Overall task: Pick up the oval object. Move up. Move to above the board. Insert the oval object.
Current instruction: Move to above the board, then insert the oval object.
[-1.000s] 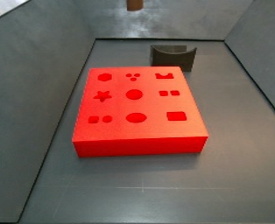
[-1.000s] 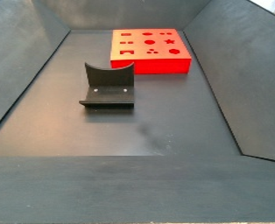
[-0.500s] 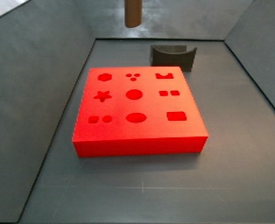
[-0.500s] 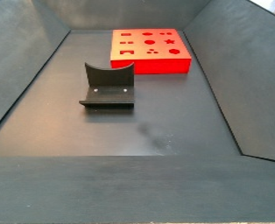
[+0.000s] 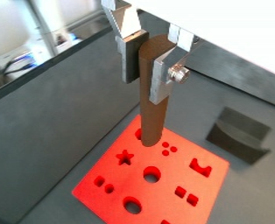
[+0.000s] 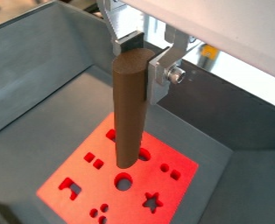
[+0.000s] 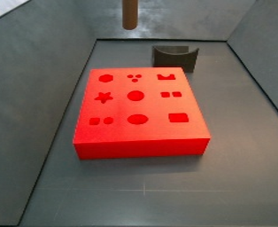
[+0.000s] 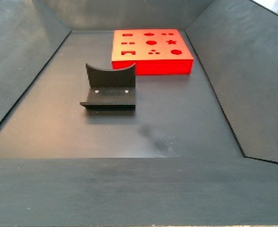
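Observation:
My gripper (image 5: 150,59) is shut on the oval object (image 5: 154,96), a tall dark-brown peg, and holds it upright, high above the red board (image 5: 151,179). It shows the same way in a wrist view (image 6: 130,105), with the gripper (image 6: 130,66) gripping its upper end over the board (image 6: 110,184). In a side view only the peg's lower end (image 7: 131,13) shows at the upper edge, above the board's far side (image 7: 139,111); the gripper is out of that frame. In a side view the board (image 8: 151,51) lies at the far end; no gripper or peg shows.
The dark fixture (image 7: 176,57) stands behind the board, and in a side view (image 8: 110,88) mid-floor. It also shows in a wrist view (image 5: 243,136). Grey sloped walls (image 7: 41,80) enclose the dark floor (image 8: 142,133).
The peg's lower end has come down further into a side view and shifted slightly left over the last second. Board and fixture have not moved.

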### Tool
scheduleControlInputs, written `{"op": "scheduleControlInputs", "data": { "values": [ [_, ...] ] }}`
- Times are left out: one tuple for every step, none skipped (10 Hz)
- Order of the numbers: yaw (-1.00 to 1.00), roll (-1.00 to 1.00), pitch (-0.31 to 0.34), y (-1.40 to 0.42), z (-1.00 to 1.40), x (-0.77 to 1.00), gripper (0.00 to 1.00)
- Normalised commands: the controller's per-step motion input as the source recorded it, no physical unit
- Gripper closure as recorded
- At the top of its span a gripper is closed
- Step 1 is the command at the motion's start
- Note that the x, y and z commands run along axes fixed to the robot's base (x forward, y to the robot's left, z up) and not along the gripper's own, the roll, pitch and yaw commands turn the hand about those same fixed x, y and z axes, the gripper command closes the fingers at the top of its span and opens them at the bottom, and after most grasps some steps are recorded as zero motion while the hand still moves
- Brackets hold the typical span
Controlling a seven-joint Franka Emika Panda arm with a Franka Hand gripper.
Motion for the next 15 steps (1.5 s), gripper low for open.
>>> {"op": "scheduleControlInputs", "data": {
  "values": [
    [0.22,0.05,0.099,-0.03,0.02,0.05,1.00],
    [0.00,0.00,0.000,-0.05,-0.01,0.00,1.00],
    [0.11,0.00,-0.080,-0.08,-0.03,-0.08,1.00],
    [0.00,0.00,0.000,-0.06,-0.06,0.07,1.00],
    [-1.00,-0.03,0.000,0.00,-0.35,0.00,1.00],
    [-1.00,0.00,-0.016,0.00,-0.44,0.00,1.00],
    [-1.00,0.00,-0.019,0.00,-0.43,0.00,1.00],
    [-1.00,0.00,-0.016,0.00,-0.44,0.00,1.00],
    [-1.00,0.00,-0.017,0.00,-0.44,0.00,1.00],
    [-1.00,0.00,-0.017,0.00,-0.43,0.00,1.00],
    [-1.00,0.00,-0.019,0.00,-0.43,0.00,1.00],
    [-1.00,0.00,-0.019,0.00,-0.43,0.00,1.00],
    [-1.00,0.00,-0.014,0.00,-0.43,0.00,1.00],
    [-1.00,0.00,0.000,0.00,-0.42,0.00,1.00],
    [-0.75,0.00,0.010,-0.46,-0.08,0.00,1.00]
  ]
}}
